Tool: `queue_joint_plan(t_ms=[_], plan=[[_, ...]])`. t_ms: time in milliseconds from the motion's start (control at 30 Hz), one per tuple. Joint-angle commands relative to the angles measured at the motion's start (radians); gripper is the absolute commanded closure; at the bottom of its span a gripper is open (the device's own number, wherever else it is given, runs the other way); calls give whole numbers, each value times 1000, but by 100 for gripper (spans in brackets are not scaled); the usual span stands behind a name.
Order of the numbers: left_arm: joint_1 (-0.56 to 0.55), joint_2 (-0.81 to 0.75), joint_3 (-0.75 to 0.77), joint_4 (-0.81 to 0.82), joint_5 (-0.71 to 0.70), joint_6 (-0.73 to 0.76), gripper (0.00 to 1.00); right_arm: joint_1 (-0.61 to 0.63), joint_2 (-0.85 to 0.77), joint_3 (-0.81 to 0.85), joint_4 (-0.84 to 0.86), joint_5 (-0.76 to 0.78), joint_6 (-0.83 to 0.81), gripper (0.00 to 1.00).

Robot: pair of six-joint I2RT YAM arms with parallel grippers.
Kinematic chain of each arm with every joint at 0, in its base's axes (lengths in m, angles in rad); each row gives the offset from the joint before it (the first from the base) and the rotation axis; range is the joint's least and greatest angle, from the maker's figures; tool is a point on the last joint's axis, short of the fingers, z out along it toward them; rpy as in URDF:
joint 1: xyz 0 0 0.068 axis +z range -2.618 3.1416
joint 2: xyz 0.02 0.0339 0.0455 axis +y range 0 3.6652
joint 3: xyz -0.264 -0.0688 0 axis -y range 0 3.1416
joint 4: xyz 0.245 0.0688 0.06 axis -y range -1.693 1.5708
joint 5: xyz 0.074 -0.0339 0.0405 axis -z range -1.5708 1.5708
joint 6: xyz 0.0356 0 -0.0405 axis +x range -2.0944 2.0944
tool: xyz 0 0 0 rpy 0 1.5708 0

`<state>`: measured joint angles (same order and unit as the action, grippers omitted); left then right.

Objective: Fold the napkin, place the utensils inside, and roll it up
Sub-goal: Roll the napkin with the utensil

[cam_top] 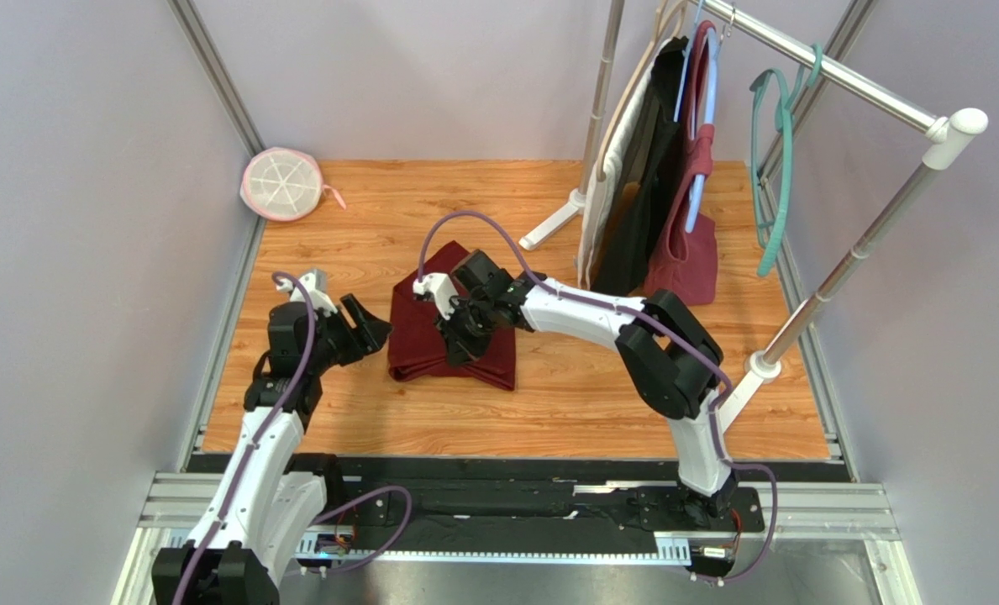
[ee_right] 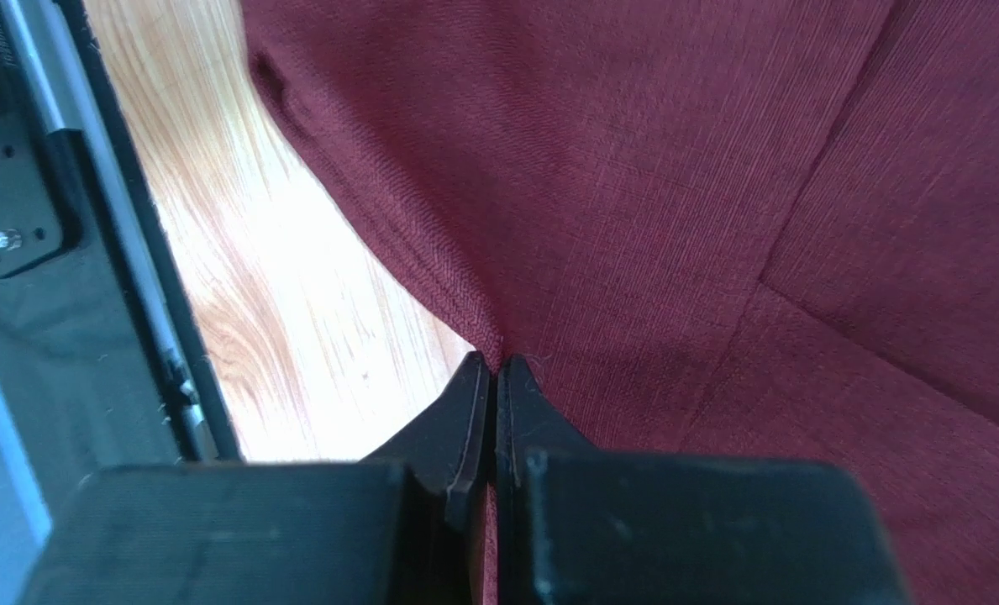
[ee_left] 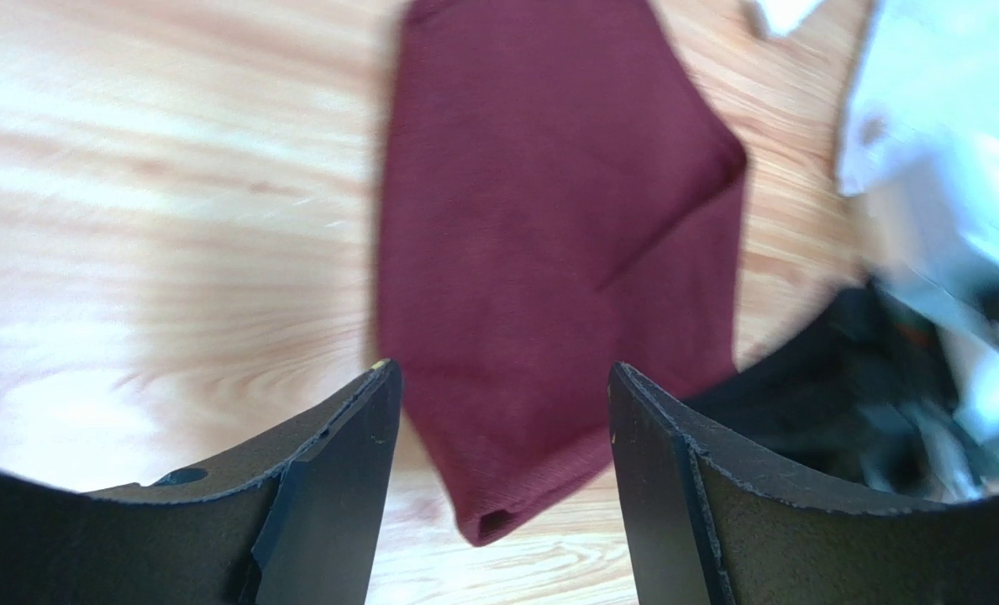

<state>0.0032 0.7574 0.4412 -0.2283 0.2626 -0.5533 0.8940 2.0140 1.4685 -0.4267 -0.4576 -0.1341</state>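
The napkin [cam_top: 418, 347] lay part-folded on the wooden table [cam_top: 593, 403], soft and limp by my judgement and best taken at an edge, where my right gripper [ee_right: 493, 373] pinched it tight, my left gripper [ee_left: 504, 381] gaping empty just beside it.

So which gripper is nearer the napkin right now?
Right. The right gripper is shut on the napkin at its edge; the left gripper hangs open just beside its left edge.

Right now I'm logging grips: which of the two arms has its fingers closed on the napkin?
The right gripper: its fingers are shut on the maroon napkin. The left gripper stands open beside it, holding nothing.
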Motion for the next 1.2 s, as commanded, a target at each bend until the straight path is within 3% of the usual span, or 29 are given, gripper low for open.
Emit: queue_joint_plan(t_ms=[0, 300, 800, 1167], plan=[[-66, -1, -15, 153, 78, 27, 31, -52, 95, 105, -130, -206, 54, 100], [-109, 115, -39, 331, 168, 30, 30, -96, 238, 243, -256, -277, 60, 100], [-232, 281, -16, 348, 139, 131, 29, -179, 411, 421, -402, -377, 156, 100], [-238, 390, 25, 299, 99, 179, 30, -230, 485, 480, -437, -423, 183, 100]])
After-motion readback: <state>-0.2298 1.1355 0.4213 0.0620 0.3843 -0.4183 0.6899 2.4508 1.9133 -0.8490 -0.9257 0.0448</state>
